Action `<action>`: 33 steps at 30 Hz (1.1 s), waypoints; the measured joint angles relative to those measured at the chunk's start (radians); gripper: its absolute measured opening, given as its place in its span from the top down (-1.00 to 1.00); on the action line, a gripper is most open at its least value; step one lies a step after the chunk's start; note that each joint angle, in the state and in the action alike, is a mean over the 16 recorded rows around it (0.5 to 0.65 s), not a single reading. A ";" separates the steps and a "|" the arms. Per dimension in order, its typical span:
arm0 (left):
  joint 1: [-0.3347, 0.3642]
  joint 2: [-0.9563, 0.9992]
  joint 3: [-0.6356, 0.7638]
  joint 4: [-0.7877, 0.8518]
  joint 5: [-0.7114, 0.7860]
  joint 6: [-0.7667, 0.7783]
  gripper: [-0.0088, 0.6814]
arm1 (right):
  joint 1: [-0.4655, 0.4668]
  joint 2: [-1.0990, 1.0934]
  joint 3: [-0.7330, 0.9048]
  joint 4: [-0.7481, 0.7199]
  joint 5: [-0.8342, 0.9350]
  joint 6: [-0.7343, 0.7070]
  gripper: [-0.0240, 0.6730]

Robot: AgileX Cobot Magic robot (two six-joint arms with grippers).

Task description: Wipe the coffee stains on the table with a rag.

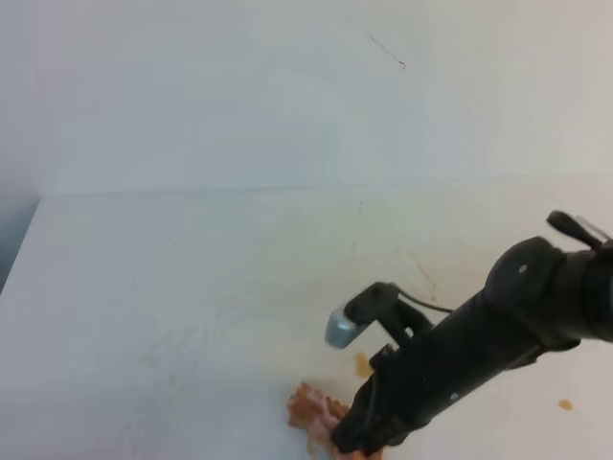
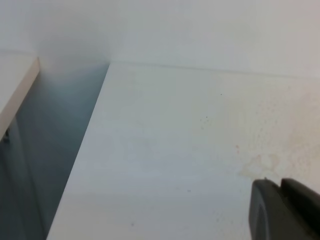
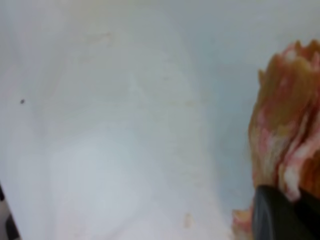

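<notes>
Near the lower edge of the broad white smooth table (image 1: pixel 192 287), low in the exterior high view, sits the lumpy pinkish-tan cloth rag (image 1: pixel 311 410), tinted orange-brown and pressed flat to the surface. Pinched at its right side by the right tool (image 1: pixel 356 443), pressed together on a fold of cloth; seen in the right wrist view as a dark fingertip (image 3: pixel 280 215) clamped against wrinkled, stained fabric (image 3: pixel 287 115). Held low and angled down by the black arm reaching in from the right, presumably to keep the wad bearing on the table while dragging across it.

Just above and right of the rag, a small amber-brown coffee blotch (image 1: pixel 363 365), not yet covered. Well to the right of the rag, near the frame edge, a tiny round dot of the same colour (image 1: pixel 566 404). Close beside the rag in the right wrist view, one more faint amber speck (image 3: pixel 187 220). No large ragged puddle visible; likely absorbed already or hidden under cloth and arm, cannot tell which.

Far from the rag, only a dark corner of the left tool (image 2: pixel 285 210) shows in its own view, parked over bare table with faint speckling; spread or pressed together, cannot tell.

Probably a late stage: remaining spots small, next stroke likely toward the nearby blotch.
</notes>
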 joint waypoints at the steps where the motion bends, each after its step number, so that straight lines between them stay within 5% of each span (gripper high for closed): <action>1: 0.000 0.000 0.000 0.000 0.000 0.000 0.99 | 0.021 0.000 0.017 0.024 -0.010 -0.019 0.90; 13: 0.000 -0.007 0.008 0.000 -0.004 0.000 0.98 | 0.125 0.032 0.073 0.232 -0.246 -0.148 0.90; 23: 0.000 -0.006 0.006 0.000 -0.003 0.000 0.98 | -0.050 0.041 0.039 0.263 -0.404 -0.153 0.90; 33: 0.000 0.000 0.000 0.000 0.000 0.000 0.99 | -0.240 0.038 0.009 0.264 -0.345 -0.196 0.90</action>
